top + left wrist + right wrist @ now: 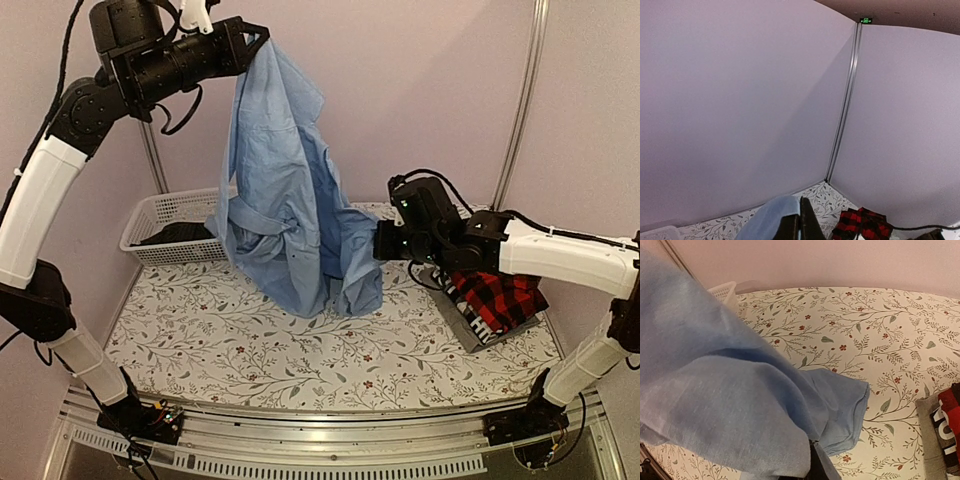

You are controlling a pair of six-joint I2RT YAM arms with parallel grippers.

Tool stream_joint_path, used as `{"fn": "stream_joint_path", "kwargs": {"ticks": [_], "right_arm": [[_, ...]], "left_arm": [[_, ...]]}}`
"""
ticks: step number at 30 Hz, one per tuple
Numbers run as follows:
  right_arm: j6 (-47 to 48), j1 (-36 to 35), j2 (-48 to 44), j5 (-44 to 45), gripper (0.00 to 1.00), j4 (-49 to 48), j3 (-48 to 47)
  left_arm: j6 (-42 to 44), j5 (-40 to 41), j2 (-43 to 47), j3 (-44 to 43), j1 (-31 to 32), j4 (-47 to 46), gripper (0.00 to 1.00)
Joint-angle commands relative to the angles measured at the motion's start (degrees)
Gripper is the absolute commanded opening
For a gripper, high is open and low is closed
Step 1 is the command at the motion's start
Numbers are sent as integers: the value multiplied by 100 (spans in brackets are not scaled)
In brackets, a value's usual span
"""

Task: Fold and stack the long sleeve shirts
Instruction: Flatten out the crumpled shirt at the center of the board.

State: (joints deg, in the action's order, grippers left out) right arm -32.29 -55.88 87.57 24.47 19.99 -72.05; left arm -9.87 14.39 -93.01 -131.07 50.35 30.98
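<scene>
The light blue button-up shirt [285,190] hangs from my left gripper [258,40], which is shut on its top edge high over the table's back left. The shirt's lower end drapes onto the floral table. My right gripper [378,240] is shut on the shirt's lower right part, low over the table. In the right wrist view the blue cloth [735,405] covers the fingers and a cuff lies on the table. In the left wrist view the shut fingers [807,225] pinch blue cloth [767,220]. The red-and-black plaid shirt [500,298] lies folded on the grey shirt [468,325] at the right.
A white lattice basket [170,225] with a dark garment inside stands at the back left, partly behind the hanging shirt. The folded stack sits under my right forearm. Pink walls close the back and sides. The floral tablecloth [300,350] covers the table.
</scene>
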Motion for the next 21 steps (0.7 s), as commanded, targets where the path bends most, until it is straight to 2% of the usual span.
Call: {"fn": "stream_joint_path", "kwargs": {"ticks": [1,3,5,9,12,13,15,17,19,21], "right_arm": [[319,1146,-264,-589,0,-463,396],[575,1572,-36,-965,0,-857,291],[724,1860,498,-1252,0,-901,-216],[1092,1927,1374,-1726,0,-959,-1315],[1130,1923,1784,-2209,4,-908,-1834],[1104,1923,1820,-2308,10,-909,-1852],[1020,1914,1689,-2360,33,-955,-1667],[912,1914,1419,-2287,53,-1073,-1212],[824,1916,1032,-2195,66,-1148,-829],[717,1914,718,-2089,74,-1163,-488]], "left_arm": [[10,-460,211,106,59,55,0],[-97,-947,181,137,151,51,0],[70,-1153,71,82,460,-38,0],[704,-579,-415,-644,1341,-82,0],[761,-188,-679,-944,1396,-227,0],[804,85,-710,-865,1373,-378,0],[723,508,-812,-797,1129,-517,0],[198,444,-947,-817,637,-409,0],[-192,192,-1129,-821,136,-253,0],[-427,-47,-1360,-811,-262,-117,0]]}}
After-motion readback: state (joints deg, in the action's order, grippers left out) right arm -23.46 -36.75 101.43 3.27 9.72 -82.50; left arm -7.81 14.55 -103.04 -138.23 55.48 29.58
